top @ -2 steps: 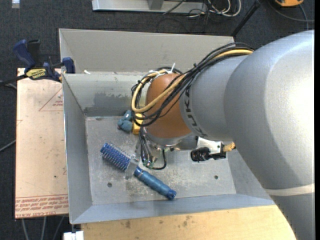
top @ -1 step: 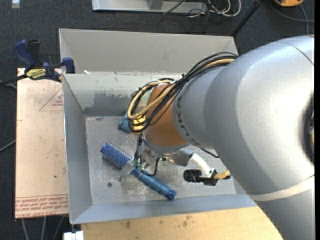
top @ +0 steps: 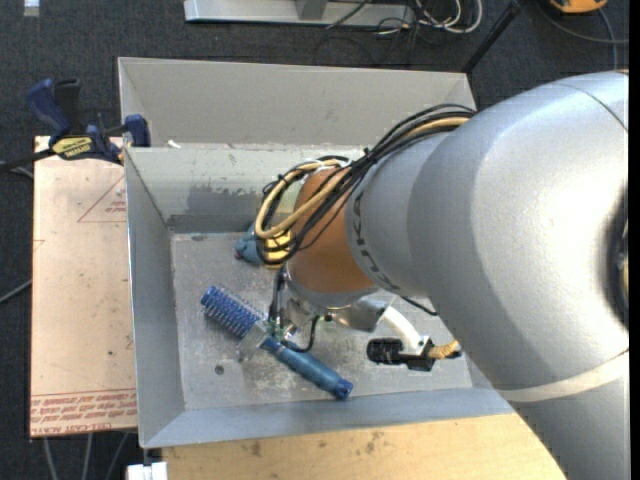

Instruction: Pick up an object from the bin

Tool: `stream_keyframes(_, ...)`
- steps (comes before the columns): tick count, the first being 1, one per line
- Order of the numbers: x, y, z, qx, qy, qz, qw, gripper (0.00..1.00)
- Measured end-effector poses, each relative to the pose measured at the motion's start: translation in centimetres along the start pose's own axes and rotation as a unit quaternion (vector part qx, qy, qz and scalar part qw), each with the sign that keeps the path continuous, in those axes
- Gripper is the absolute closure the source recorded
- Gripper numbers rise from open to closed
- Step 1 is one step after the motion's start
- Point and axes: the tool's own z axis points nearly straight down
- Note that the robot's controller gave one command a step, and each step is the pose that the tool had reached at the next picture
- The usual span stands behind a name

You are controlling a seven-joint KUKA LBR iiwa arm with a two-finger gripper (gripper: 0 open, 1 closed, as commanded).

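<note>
Risks a slip or twist from closing on the thin neck of the blue hairbrush (top: 232, 314) lying right under the tool (top: 283, 334), bristle head off one side, handle off the other; cannot tell the tool's opening or any hold.

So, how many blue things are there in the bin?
2. A blue brush lies at the lower left of the bin, the gripper over its middle; a small blue thing peeks out above it, beside the arm. The arm may hide more.
</note>
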Motion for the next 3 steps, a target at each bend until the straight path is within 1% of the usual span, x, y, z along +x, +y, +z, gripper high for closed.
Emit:
stream_keyframes(1,0.0,0.0,0.0,0.000,0.0003,0.000,1.0000,1.00)
stream_keyframes(2,0.0,0.1,-6.4,-0.002,-0.0020,-0.002,1.0000,1.00)
stream_keyframes(3,0.0,0.2,-9.4,-0.001,-0.0015,-0.004,1.0000,1.00)
